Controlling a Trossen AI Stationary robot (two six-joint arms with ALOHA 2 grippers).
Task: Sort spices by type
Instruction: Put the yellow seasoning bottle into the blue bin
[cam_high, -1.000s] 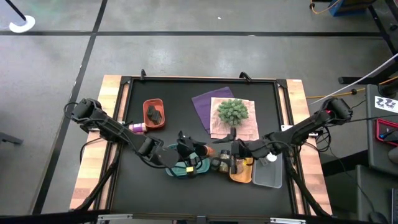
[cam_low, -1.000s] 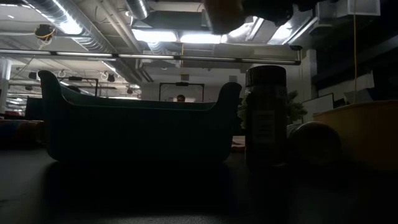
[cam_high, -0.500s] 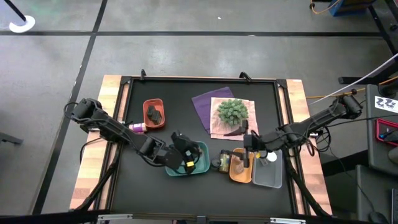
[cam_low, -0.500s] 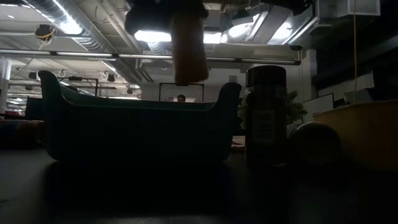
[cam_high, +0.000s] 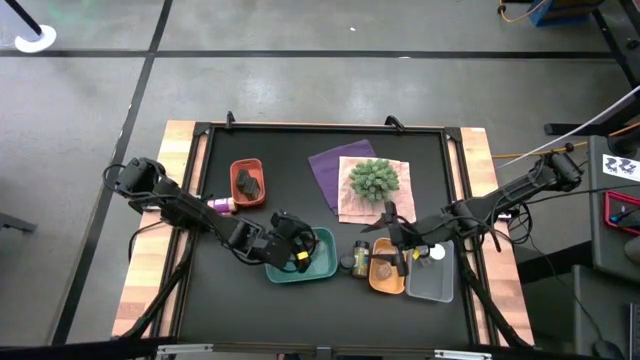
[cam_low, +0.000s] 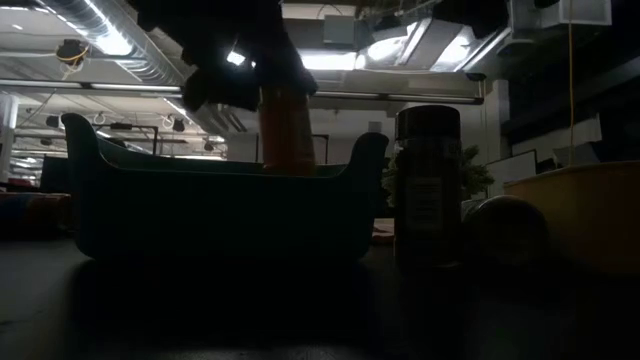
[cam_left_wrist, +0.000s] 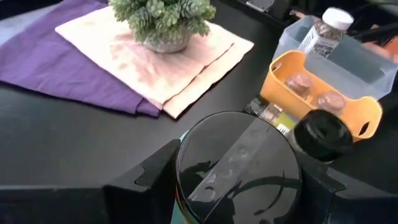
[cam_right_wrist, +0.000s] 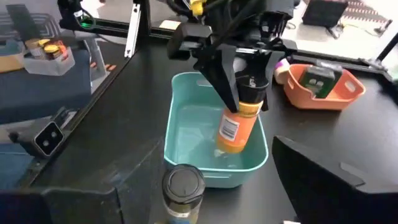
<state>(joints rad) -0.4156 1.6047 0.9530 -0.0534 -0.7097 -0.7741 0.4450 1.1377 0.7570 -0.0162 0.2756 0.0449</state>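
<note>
Left end effector (cam_right_wrist: 239, 74) clenched on an amber jar (cam_right_wrist: 236, 124), lowered into the teal tray (cam_right_wrist: 180, 134). Right end effector (cam_high: 392, 240) released, hovering above the orange tray (cam_high: 385, 283).

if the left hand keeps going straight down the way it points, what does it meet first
Probably the floor of the teal tray: the left hand holds an orange jar just above it, inside the walls, with nothing between.

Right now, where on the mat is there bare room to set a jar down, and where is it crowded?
Bare mat lies between the red tray and the purple cloth, and in the near-left corner before the teal tray. It is crowded from there to the orange tray and clear tray, where both tools work.
</note>
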